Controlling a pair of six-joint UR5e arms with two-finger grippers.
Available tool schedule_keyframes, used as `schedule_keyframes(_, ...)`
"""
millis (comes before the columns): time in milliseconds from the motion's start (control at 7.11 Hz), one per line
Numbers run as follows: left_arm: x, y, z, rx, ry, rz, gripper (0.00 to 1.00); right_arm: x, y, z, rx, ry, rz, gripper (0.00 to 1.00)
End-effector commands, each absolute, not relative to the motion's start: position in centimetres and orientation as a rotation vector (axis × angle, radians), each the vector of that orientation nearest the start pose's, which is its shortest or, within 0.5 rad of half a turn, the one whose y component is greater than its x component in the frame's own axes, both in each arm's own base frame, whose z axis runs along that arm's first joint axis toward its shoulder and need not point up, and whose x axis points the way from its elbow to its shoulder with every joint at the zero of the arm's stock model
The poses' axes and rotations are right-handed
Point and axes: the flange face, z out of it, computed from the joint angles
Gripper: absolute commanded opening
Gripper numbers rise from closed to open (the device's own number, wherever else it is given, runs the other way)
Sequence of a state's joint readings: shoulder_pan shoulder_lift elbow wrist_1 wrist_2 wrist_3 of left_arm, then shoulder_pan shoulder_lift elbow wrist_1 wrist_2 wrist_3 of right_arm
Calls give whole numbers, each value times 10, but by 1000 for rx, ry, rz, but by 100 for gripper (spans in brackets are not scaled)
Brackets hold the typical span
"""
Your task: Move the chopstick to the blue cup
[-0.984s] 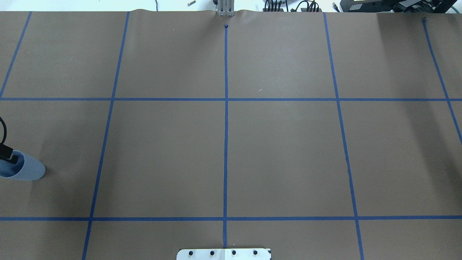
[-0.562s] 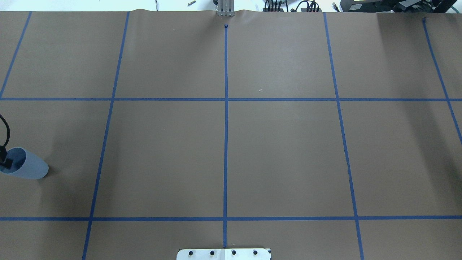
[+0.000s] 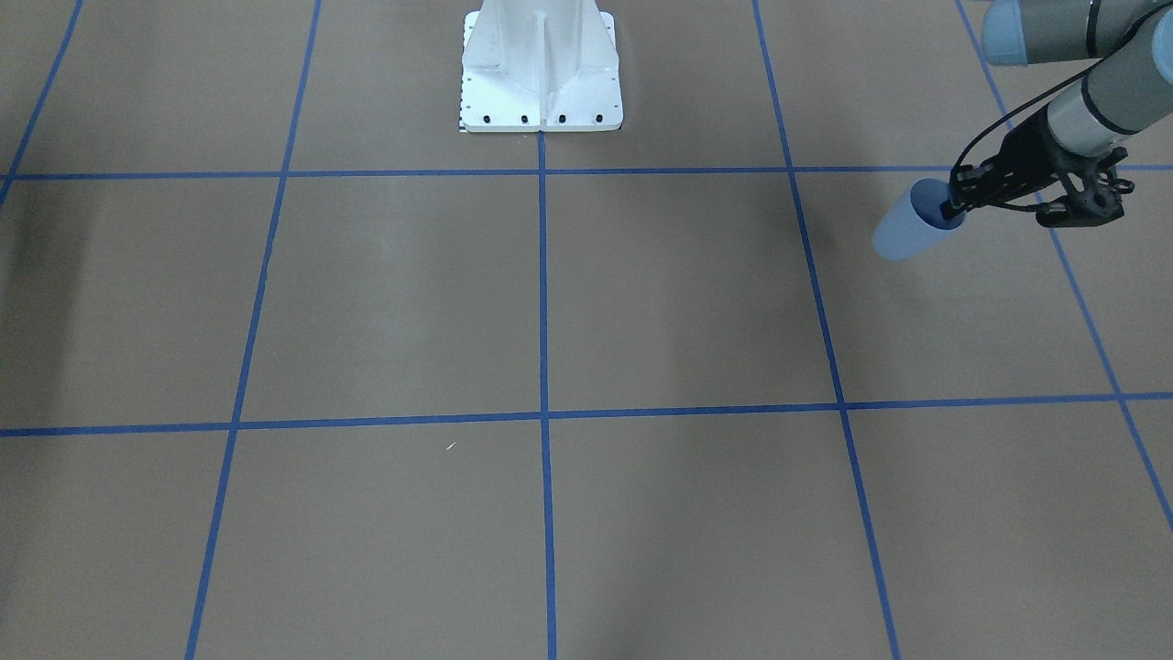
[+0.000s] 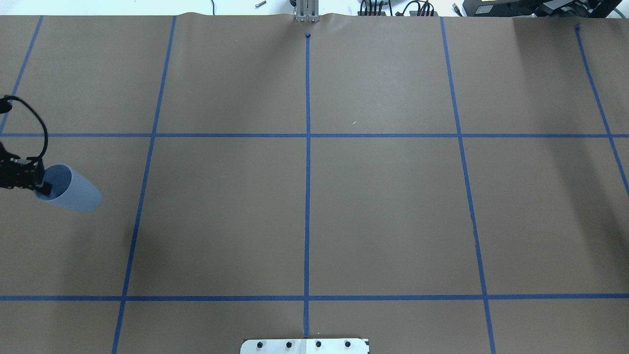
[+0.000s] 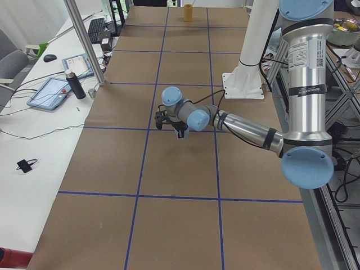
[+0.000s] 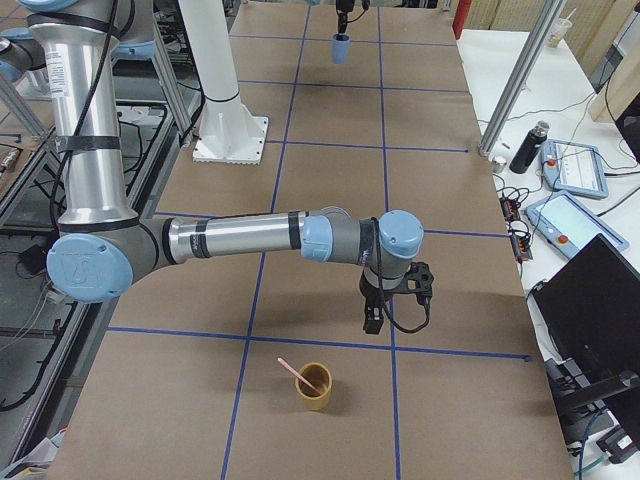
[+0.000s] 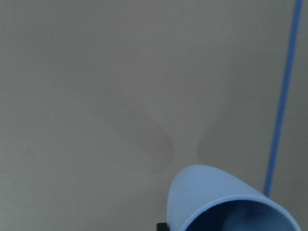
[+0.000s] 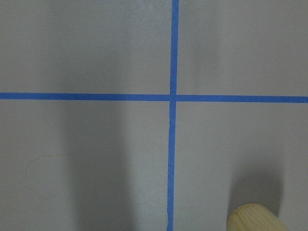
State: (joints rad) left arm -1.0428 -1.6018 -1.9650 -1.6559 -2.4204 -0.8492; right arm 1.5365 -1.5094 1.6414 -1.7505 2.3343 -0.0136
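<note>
My left gripper is shut on the rim of the blue cup, one finger inside it, and holds it tilted above the table at the left edge. The front-facing view shows the same gripper and cup. The cup's rim fills the bottom of the left wrist view. A salmon-pink chopstick leans in a tan wooden cup at the table's other end. My right gripper points down just beyond that cup. I cannot tell whether it is open or shut.
Brown paper with blue tape grid lines covers the table. The white robot base plate sits at the robot's edge. The wooden cup's side shows at the bottom of the right wrist view. A bottle and tablets stand on a side table.
My left gripper has carried the blue cup away from the robot's side and a little toward the table's middle. More of the gripper now shows in the overhead view.
</note>
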Motion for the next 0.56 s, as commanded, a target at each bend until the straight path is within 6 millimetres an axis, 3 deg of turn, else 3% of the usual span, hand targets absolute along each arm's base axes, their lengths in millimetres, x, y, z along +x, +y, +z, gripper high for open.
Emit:
schedule_keyframes(0,255,-530,281,-214,944,-201,0,45,-515,610,-29,-764,-40,100)
schedule_keyframes(141,306,-531,238,-262,942,-237,0,44,-516,610,-19,-764,-45,100)
schedule_keyframes(281,358,-519,208,-242,907,-253,0,43,-516,609,-18,-765,-46,100)
schedule_keyframes(422,390,-528,174,-258,906,-284,0,42,-516,607,-15,-765,-50,100)
